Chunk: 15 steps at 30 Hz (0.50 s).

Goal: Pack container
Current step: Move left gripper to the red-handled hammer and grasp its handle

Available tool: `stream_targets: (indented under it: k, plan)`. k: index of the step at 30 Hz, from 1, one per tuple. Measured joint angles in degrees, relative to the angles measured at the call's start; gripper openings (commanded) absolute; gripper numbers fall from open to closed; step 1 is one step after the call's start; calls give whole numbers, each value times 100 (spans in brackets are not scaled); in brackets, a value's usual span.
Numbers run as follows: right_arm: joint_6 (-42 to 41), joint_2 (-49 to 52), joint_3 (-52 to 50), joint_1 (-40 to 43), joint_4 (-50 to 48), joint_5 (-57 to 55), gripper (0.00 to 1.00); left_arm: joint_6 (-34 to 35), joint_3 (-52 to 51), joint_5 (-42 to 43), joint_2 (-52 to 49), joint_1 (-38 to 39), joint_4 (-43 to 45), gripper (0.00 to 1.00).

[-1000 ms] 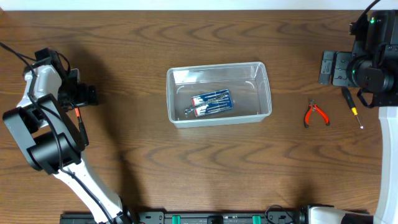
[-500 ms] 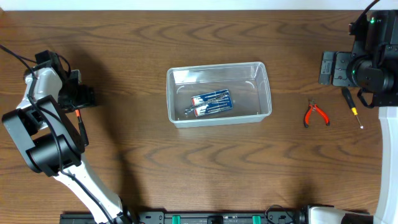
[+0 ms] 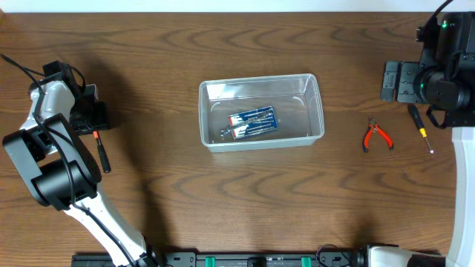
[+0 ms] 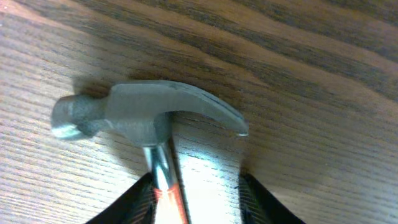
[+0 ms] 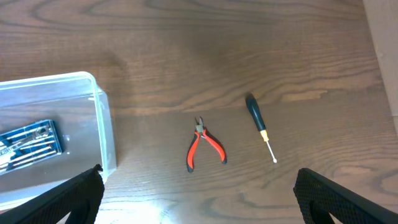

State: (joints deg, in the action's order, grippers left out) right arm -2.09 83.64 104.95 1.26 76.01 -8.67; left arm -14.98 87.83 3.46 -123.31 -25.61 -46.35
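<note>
- Overhead view: the left end effector, at the left edge of the frame, has hardly moved compared with a second ago. More of the dark handle of the hammer now shows below it.
- The container has not moved; it stands at the middle of the tabletop, well apart from the hammer. I judge that the left arm is only settling for a grasp and the hammer is not yet lifted.
- Inside the container lies one blue set of small tools; a slender silver tool lies across it.
- At the right of the frame, the red pliers and the screwdriver wait outside the container, near the right end effector.
- Left wrist view: the hammer head fills the centre and lies on the wood. The shaft runs down between the fingers, close to the one on the frame's left and with a clear gap on the other side. The end effector is therefore spread, not clamped.
- Right wrist view: the fingers stand wide apart in the lower corners and hold nothing. The container wall is at the left, and the pliers and screwdriver are at the centre.
</note>
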Motion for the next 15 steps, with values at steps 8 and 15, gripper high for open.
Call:
stream_targets:
  k: [8,15]
  plan:
    - [28,0,0,0,0,0,99,2,0,-44,0,2,-37,20]
    - [44,0,0,0,0,0,99,2,0,-66,2,2,-44,12]
